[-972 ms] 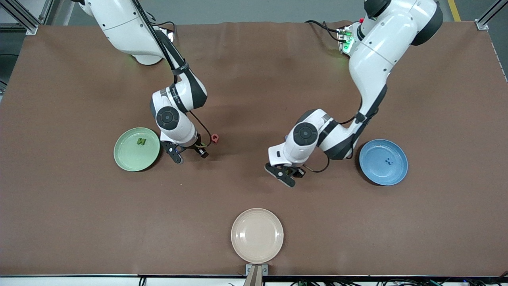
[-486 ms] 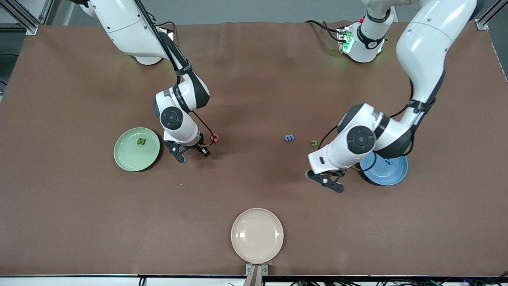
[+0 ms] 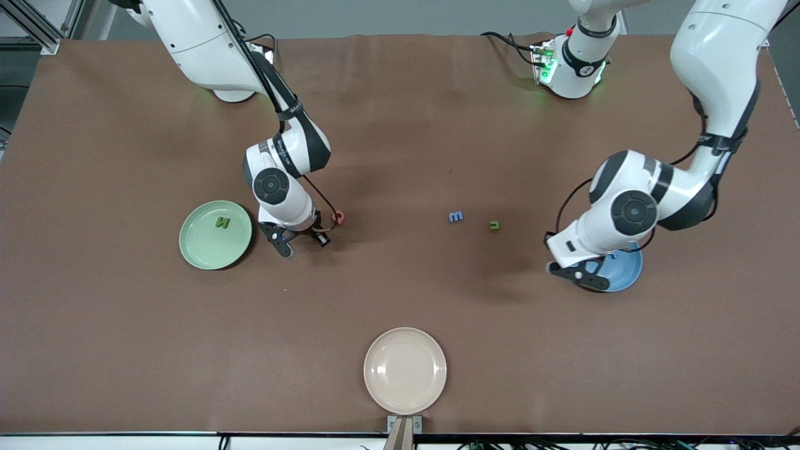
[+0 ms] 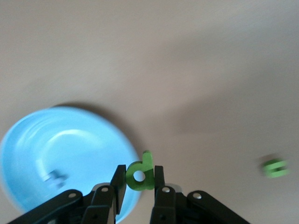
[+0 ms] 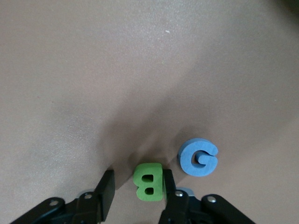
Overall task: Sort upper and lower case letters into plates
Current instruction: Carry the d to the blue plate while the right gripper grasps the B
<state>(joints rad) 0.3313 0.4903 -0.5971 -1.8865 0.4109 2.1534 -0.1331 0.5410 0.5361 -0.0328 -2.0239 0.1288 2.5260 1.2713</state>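
Left gripper [image 3: 584, 275] swung over blue plate [image 3: 625, 275], jaws clamped on green d [image 4: 140, 173]; right gripper [image 5: 135, 189] jaws half-shut round green B [image 5: 149, 182]. 1 N [image 3: 222, 222] plated; G [image 5: 198, 157], m [image 3: 455, 217], u [image 3: 494, 225] left on bench [image 3: 125, 344].

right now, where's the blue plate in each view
front view: blue plate toward the left arm's end of the table, partly covered by the left gripper.
left wrist view: blue plate just under the left gripper, which holds the green letter d.
right wrist view: not in it.
shared landmark: the left gripper over the plate's rim.
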